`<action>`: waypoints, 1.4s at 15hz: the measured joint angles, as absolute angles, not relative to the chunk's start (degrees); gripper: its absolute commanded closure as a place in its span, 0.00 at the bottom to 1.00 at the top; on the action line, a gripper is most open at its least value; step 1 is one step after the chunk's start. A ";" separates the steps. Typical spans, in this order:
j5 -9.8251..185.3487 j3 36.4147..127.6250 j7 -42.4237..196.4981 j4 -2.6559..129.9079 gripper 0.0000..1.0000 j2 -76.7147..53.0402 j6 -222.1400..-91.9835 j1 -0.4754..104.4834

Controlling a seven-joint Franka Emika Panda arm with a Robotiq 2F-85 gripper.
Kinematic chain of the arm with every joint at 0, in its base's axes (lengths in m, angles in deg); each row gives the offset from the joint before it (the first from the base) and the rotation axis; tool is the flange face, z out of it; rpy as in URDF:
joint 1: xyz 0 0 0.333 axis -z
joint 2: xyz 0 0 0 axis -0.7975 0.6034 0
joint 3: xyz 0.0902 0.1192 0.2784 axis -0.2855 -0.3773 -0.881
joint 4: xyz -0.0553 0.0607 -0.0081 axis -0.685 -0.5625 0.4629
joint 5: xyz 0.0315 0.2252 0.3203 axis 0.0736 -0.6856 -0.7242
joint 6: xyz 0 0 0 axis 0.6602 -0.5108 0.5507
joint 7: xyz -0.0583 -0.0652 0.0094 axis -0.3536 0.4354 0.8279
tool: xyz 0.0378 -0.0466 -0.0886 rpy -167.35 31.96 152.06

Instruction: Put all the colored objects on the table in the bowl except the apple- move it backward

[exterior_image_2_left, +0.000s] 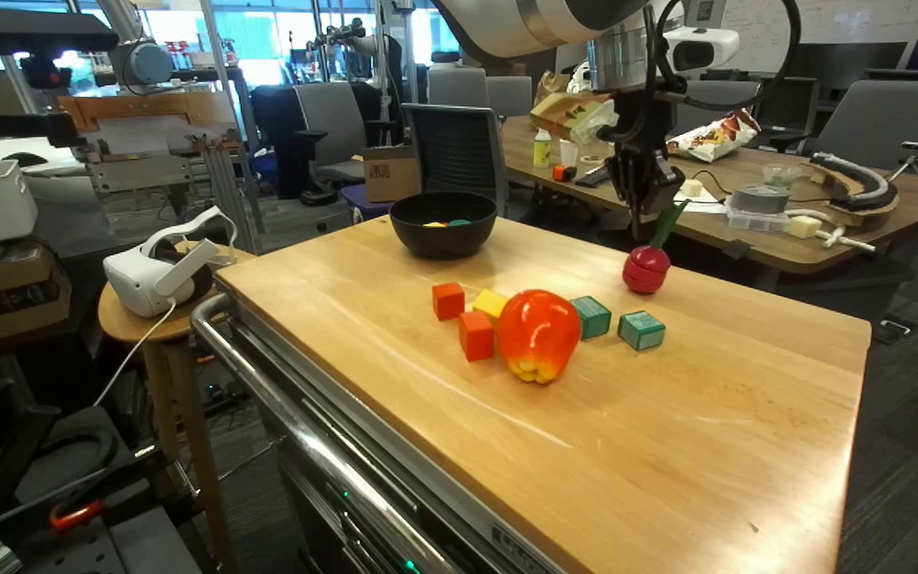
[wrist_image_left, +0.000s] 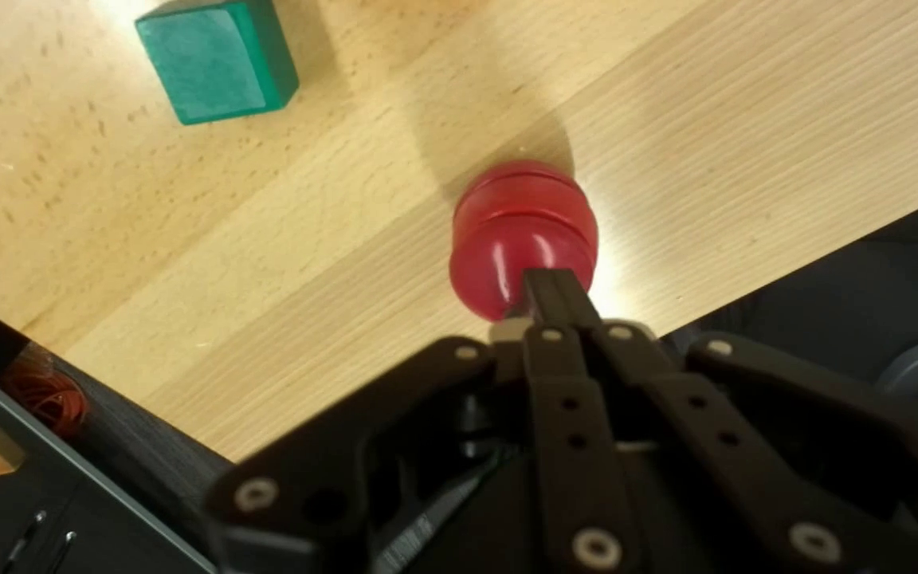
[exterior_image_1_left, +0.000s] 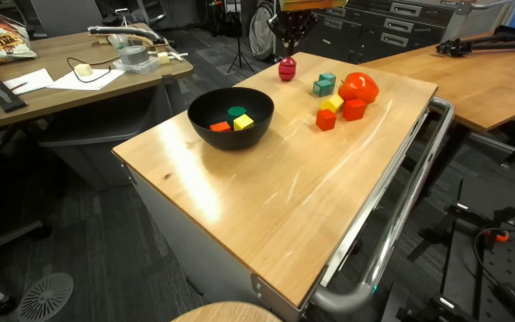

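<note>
wrist view: gripper (wrist_image_left: 555, 281) (jaws together) over dark-red fruit (wrist_image_left: 521, 235).

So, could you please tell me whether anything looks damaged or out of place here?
Slightly: in both exterior views, the table shows pale streaks that look like scratches. The apple seems to lie on its side rather than upright, with its yellow base showing. I see nothing spilled.

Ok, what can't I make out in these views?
Whether the gripper holds the green stem: its fingers hide the stem's base, wrist view.
Full contents of the bowl: partly hidden by its rim, both exterior views.
The yellow block outside it: partly behind the apple, in an exterior view.
Arm: cut off by that view's top edge.
</note>
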State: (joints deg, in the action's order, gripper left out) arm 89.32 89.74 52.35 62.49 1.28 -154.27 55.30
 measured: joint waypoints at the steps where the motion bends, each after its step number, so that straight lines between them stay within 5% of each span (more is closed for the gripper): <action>1: 89.33 89.65 52.40 62.48 1.00 0.98 -154.28 54.81; 12: 96.48 80.28 60.54 71.43 1.00 -16.46 -153.74 45.33; 21: 95.38 77.45 61.08 69.31 1.00 -8.46 -148.87 45.39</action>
State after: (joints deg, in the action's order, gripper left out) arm 95.38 77.45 61.08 69.31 -8.46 -148.87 45.39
